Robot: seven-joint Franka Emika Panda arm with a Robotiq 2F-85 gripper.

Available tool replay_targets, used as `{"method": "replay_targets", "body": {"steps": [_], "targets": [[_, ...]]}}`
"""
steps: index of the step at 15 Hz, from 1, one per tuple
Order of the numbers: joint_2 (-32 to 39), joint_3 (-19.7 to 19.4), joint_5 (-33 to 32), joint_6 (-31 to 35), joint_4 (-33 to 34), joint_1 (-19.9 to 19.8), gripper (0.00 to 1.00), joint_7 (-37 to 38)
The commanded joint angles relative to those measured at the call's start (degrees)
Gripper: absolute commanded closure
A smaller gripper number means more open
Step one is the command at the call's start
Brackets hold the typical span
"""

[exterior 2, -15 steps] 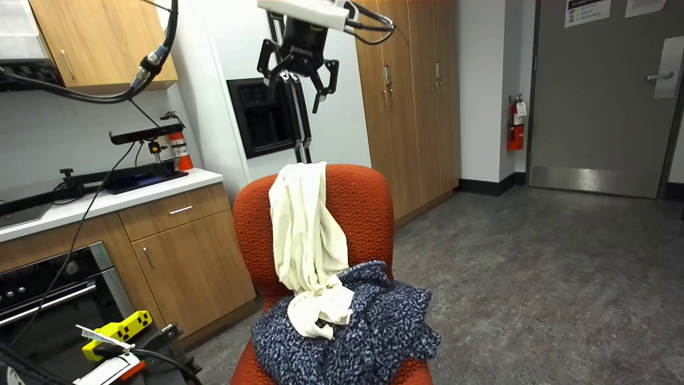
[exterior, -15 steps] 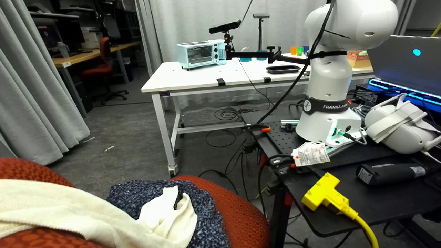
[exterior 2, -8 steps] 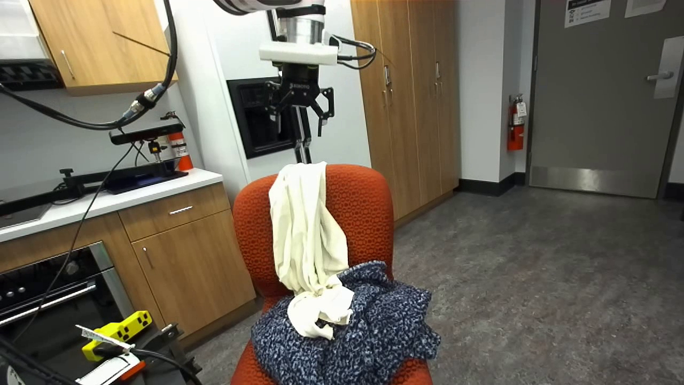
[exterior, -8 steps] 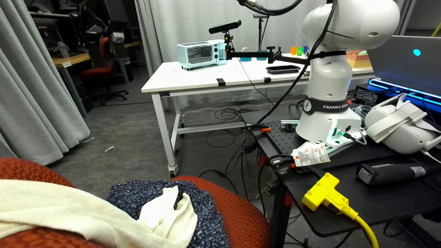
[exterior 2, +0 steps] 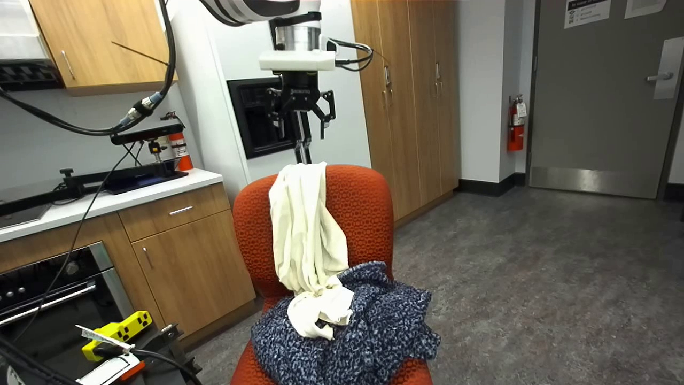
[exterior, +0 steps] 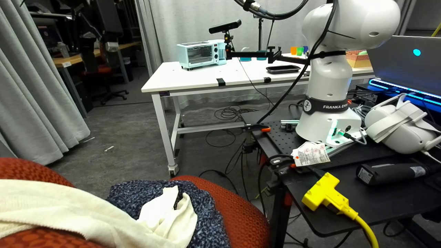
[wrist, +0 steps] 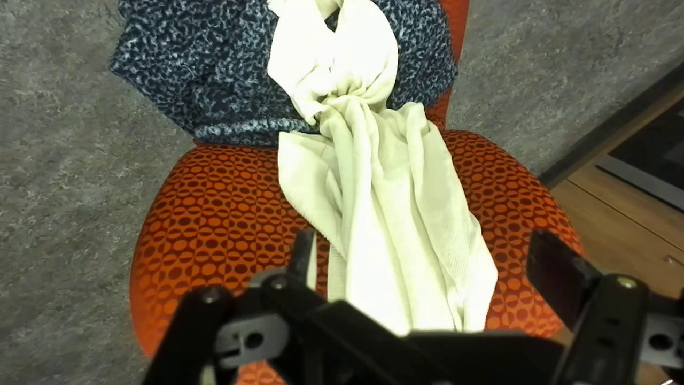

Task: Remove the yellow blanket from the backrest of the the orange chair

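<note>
One gripper [exterior 2: 302, 130] is held above one orange chair [exterior 2: 366, 214], on which one pale yellow blanket [exterior 2: 304, 235] and one dark speckled cloth [exterior 2: 382, 321] are laid; the blanket is draped down the backrest [wrist: 214, 224] in long folds, its lower end bunched over the cloth; the two fingers [wrist: 556, 275] are spread wide, apart from the blanket.

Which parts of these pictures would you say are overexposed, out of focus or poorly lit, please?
In the wrist view, the yellow blanket washes out to near white in patches and the fingers look blurred; in an exterior view, it is dim beyond the grey curtain.
</note>
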Motion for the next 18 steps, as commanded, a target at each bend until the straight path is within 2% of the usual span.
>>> {"method": "replay_targets", "body": {"steps": [1, 10, 18], "targets": [[0.5, 0.3, -0.6, 0.6, 0.4, 0.1, 0.00, -0.3], [9.2, 6.2, -0.2, 10.7, 6.4, 3.6, 0.00, -1.4], [18.3, 9.5, -1.6, 17.4, 11.6, 4.4, 0.00, -2.2]]}}
